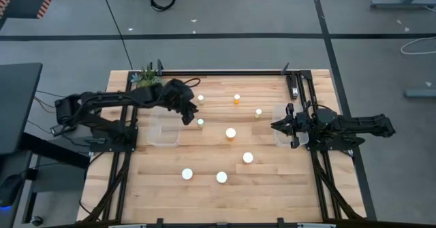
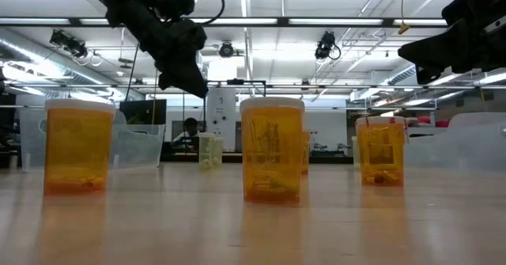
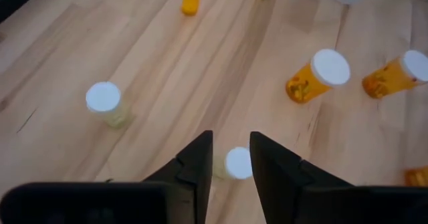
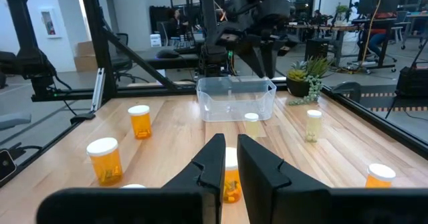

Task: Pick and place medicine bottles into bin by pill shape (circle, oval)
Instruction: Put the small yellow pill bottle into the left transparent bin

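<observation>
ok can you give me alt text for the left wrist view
The left gripper hangs open over a wooden table, its jaws on either side of a small white-capped bottle below. Another pale bottle stands apart from it, and two orange bottles with white caps stand farther off.

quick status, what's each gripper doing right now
Left gripper: open, empty, above a pale medicine bottle.
Right gripper: open, empty, over the table's right edge.

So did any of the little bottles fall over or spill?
No, nothing stands out. The medicine bottles on the table appear upright with white caps on, and no pills show loose. The left gripper hovers above a pale bottle.
</observation>
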Action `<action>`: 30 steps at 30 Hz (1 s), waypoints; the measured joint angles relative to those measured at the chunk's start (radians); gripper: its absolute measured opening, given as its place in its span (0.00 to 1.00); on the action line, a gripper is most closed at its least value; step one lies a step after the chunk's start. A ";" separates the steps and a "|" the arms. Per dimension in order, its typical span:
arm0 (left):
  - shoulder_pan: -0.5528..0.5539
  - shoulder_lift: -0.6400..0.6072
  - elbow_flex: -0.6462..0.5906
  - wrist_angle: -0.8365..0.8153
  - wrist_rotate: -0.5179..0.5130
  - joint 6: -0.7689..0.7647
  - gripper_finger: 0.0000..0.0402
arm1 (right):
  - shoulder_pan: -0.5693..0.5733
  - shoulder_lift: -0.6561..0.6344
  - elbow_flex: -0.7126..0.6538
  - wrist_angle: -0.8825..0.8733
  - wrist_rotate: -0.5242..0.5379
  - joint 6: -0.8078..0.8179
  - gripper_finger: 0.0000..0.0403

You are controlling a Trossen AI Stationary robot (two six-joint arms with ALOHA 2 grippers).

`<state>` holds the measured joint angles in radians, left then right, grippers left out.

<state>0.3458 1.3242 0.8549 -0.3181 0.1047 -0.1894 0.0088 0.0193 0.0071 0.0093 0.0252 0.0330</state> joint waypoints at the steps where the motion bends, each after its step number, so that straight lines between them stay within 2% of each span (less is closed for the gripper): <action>1: 0.000 0.013 0.019 -0.018 0.000 0.003 0.29 | 0.000 0.000 0.000 0.000 0.000 0.000 0.11; 17: -0.002 0.208 0.255 -0.223 0.066 0.048 0.51 | 0.000 0.000 0.000 0.000 0.000 0.000 0.11; 30: -0.002 0.357 0.429 -0.394 0.077 0.105 0.58 | 0.000 0.000 0.000 0.001 0.000 0.000 0.11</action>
<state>0.3439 1.6810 1.2835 -0.7124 0.1818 -0.0849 0.0088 0.0191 0.0073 0.0099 0.0252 0.0330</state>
